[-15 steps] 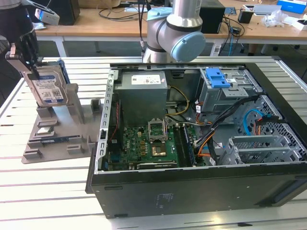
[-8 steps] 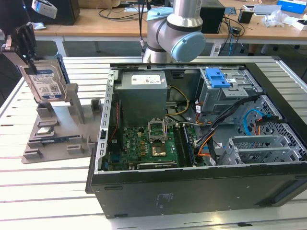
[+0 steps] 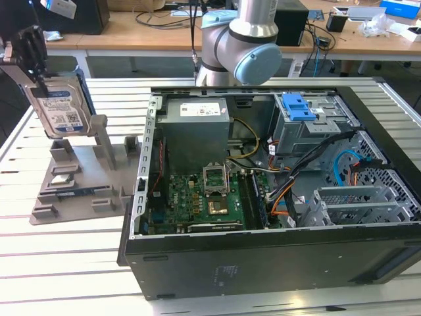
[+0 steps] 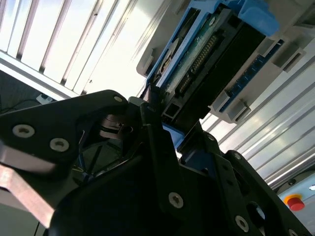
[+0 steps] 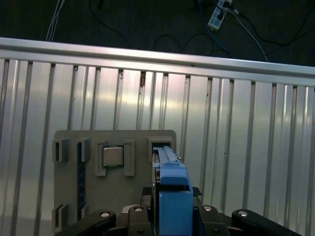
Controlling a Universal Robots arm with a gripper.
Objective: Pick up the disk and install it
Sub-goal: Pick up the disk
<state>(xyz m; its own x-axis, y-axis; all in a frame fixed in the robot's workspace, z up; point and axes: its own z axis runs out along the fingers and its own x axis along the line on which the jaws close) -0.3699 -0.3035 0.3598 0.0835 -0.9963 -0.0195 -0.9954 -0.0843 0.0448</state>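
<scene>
Gripper (image 3: 38, 78) is at the exterior view's far left, well apart from the open black metal computer case (image 3: 263, 257). Its jaws are closed onto the top edge of the disk, a rectangular silver-grey metal hard drive with a blue-and-white label (image 3: 60, 108), one black finger on each flat face.

Disk stands upright, slightly tilted, label face towards the exterior camera. Its lower edge is at the grey plastic slotted holder (image 3: 72, 178). Cannot tell whether that edge sits in a slot or hangs just above it.

In the first wrist view the disk's blue plastic side rail (image 5: 170, 172) runs between the two fingers, in line with an open slot of the holder (image 5: 113, 137). A small square silver chip (image 5: 113, 156) lies in a neighbouring pocket of the holder.

In the second wrist view the gripper (image 4: 172, 115) pinches the disk (image 4: 211, 54) at its connector end, with the green circuit board side and blue rails visible.

The holder rests on the slatted aluminium table (image 3: 66, 263) just beside the case. Inside the case are a green motherboard (image 3: 204, 197), a grey metal box with a white sticker (image 3: 197, 131) and a blue ridged plastic latch handle (image 3: 299, 105) on the grey drive cage (image 3: 309, 131).
</scene>
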